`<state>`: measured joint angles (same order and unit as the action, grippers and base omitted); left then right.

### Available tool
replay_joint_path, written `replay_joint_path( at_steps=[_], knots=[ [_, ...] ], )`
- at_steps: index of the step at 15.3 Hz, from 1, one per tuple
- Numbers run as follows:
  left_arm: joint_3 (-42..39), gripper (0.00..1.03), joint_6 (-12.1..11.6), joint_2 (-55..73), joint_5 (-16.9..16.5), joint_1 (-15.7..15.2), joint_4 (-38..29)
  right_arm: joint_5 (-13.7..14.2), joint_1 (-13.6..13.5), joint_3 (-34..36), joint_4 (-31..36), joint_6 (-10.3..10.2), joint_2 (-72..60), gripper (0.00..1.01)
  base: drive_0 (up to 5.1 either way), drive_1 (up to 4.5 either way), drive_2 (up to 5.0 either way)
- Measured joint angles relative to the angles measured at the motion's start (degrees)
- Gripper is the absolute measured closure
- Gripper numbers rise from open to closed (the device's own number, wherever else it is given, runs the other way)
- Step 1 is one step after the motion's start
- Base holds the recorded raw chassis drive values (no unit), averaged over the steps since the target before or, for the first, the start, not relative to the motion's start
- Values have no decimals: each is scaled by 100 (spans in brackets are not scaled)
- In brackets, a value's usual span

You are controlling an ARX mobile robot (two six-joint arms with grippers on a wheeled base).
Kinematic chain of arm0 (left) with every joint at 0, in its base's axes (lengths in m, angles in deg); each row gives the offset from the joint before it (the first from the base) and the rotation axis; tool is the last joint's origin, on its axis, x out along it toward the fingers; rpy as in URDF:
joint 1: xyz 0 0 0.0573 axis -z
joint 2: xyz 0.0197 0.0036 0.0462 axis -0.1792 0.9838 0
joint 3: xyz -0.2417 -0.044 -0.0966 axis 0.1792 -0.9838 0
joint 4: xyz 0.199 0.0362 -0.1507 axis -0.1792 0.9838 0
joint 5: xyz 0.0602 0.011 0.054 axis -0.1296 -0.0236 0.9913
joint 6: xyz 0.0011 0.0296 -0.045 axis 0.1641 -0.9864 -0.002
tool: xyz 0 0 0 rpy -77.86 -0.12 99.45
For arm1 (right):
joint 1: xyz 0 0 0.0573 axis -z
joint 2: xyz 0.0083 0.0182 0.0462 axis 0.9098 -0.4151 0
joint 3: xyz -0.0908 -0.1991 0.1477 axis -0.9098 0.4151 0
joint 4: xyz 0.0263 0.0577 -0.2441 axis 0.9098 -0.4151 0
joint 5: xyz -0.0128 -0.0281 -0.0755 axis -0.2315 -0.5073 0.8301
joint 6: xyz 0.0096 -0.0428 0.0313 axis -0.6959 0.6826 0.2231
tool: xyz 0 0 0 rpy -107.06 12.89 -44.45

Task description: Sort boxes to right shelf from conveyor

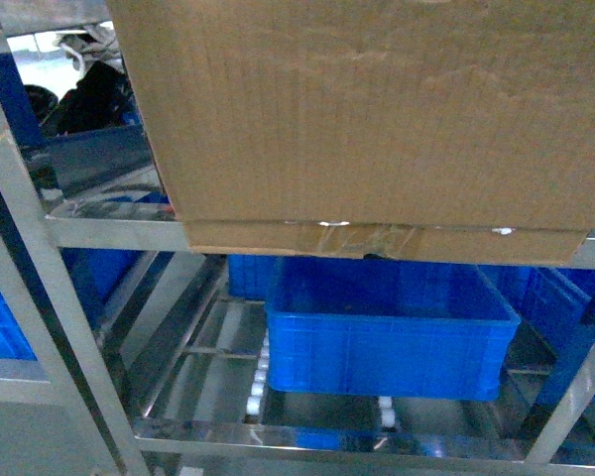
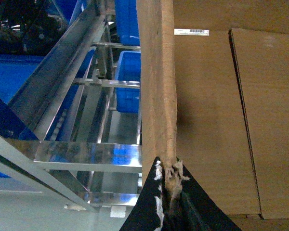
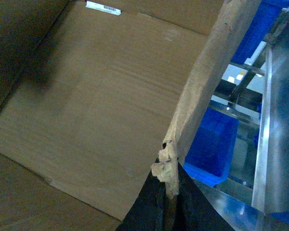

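— What does the room look like from where you stand?

— A stainless-steel tiered rack [image 1: 99,233] fills the space, its square posts slanting up the left side and its lower level carrying tracks of small white rollers [image 1: 258,382]. A blue plastic crate [image 1: 392,332] sits on that lower level, with more blue crates behind and to the sides.

— And the box?

— A large brown corrugated cardboard box [image 1: 377,109] hangs high across the rack's upper rail, open side up. Clear tape [image 1: 362,238] and a small white spot [image 1: 503,231] mark its bottom edge. Inside, a white barcode label [image 2: 191,32] sticks to the far panel. The rim is ragged and torn where it is gripped.

— How are the arms holding it?

— The left end effector [image 2: 171,192] is clamped over the box's left wall, dark fingers either side of frayed cardboard. The right end effector [image 3: 168,192] pinches the right wall the same way.
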<state>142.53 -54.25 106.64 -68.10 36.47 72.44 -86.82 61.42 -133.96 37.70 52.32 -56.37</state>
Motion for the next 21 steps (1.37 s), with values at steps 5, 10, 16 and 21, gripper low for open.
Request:
replay_joint_path(
  at_steps=[5,10,16,21],
  knots=[
    [0,101,0,9,-2,20,7,0,26,0,-9,0,-20,99,-321,481,-204],
    [0,101,0,7,-4,-37,28,-7,-28,0,-11,0,-28,99,-321,481,-204],
    [1392,101,-76,870,-282,-321,859,109,-7,-1231,-697,-509,-870,99,-321,481,-204],
    [2216,101,660,1510,-592,-555,1547,162,-52,-2612,-1423,-734,-1751,99,-128,192,-82]
  ],
)
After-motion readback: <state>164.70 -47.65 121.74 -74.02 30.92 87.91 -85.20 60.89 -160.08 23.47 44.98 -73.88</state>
